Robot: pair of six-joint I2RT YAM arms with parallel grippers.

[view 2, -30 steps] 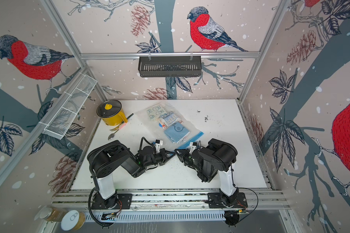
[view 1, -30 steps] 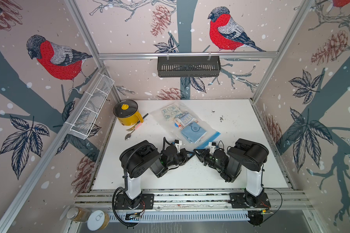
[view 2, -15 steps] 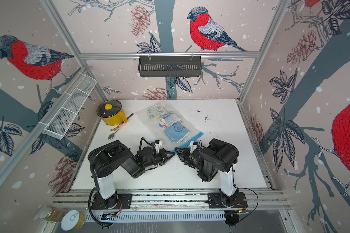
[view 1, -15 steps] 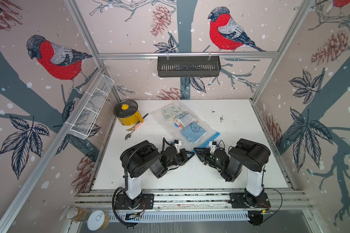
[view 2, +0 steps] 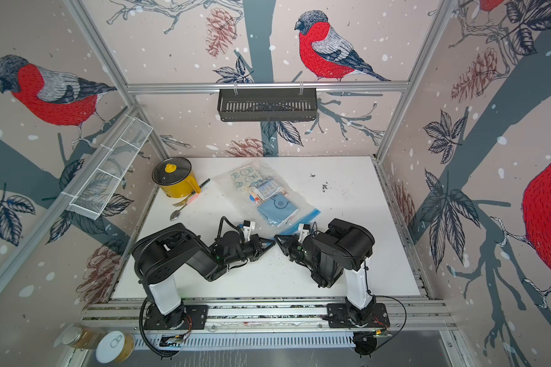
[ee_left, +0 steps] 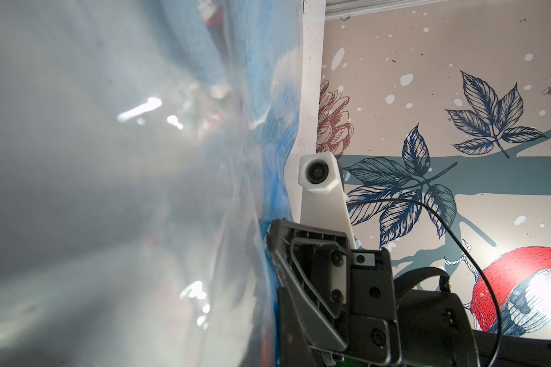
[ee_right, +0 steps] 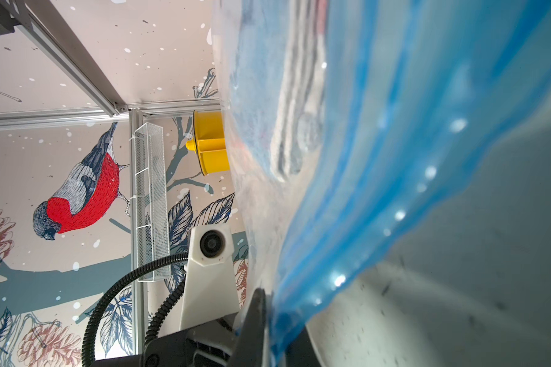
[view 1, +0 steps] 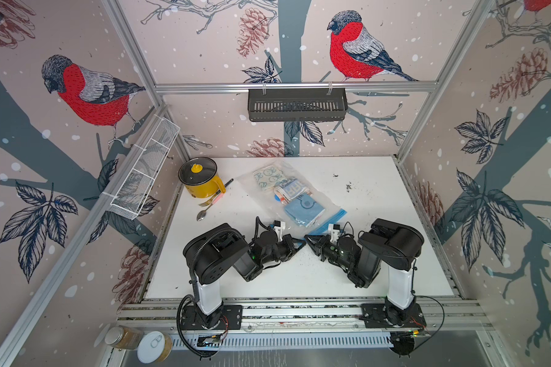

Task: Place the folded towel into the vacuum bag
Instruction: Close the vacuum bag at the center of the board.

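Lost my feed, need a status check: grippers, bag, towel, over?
Left gripper and right gripper shut on the bag, at its blue zip edge. Folded blue towel inside. Off to one side: yellow pot, spoon.

Table [view 1: 379, 270], seen from above the arm bases. Far left corner: pot [view 1: 201, 181], with a fork [view 1: 206, 201] and spoon [view 1: 201, 216] just before it. Centre: vacuum bag [view 1: 258, 197], lying diagonally from far left to near right. Inside it a folded towel [view 1: 304, 208] sits at the near end, with other folded items behind it. Left gripper [view 1: 299, 244] and right gripper [view 1: 310, 239] meet tip to tip at the bag's near corner. A wire basket [view 1: 140, 178] hangs on the left wall and a shelf [view 1: 296, 105] on the back rail. A jar [view 1: 121, 336] and can [view 1: 153, 346] stand before the front rail, at left.
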